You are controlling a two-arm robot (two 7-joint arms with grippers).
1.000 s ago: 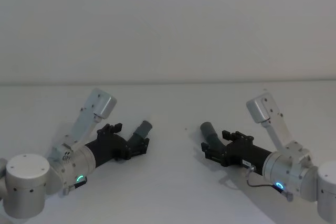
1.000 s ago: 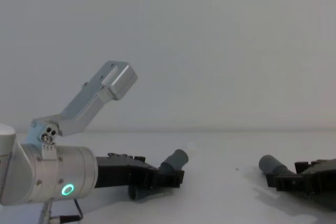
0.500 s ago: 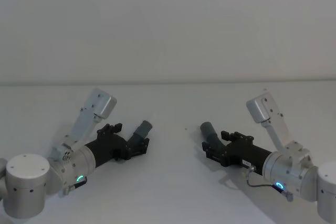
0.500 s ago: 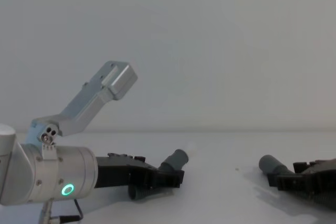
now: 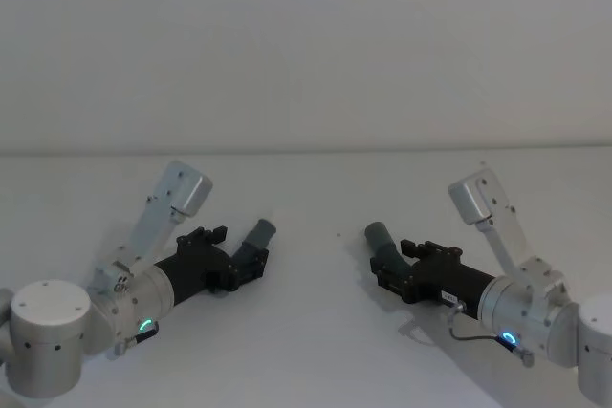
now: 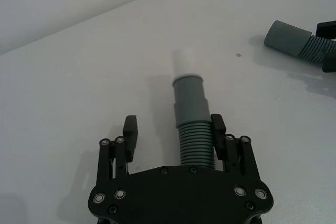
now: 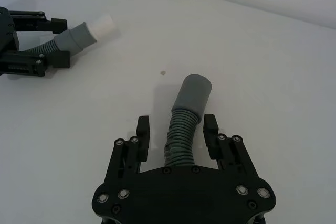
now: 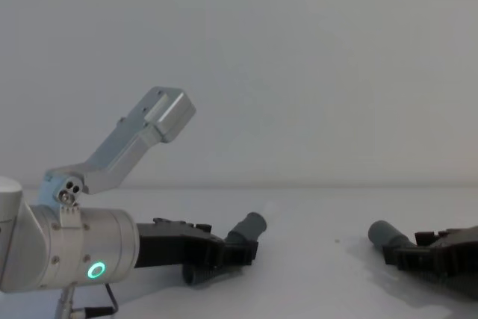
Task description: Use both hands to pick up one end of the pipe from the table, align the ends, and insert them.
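Two black plastic two-finger grippers each straddle a dark grey ribbed hose piece on the wide, plain white table [image 5: 306,351], jaws spread and neither clamped.

The left gripper [image 6: 174,121] has the short straight hose piece [image 6: 196,148] between its fingers but off-centre. The ribs sit just beside one finger [image 6: 218,129], and the other finger [image 6: 130,132] stands clear. The piece's stepped grey cuff [image 6: 189,98] and narrower white tip [image 6: 186,62] jut past the fingertips, and in the chest view that cuff tilts upward. The right gripper [image 7: 176,120] brackets the curved hose piece [image 7: 180,132], with a wider gap on one side. Its plain grey cuff [image 7: 193,94] lies beyond the fingertips. The two cuffs angle toward one another, well apart. Compared with a second ago, the pieces and grippers sit almost exactly where they were.
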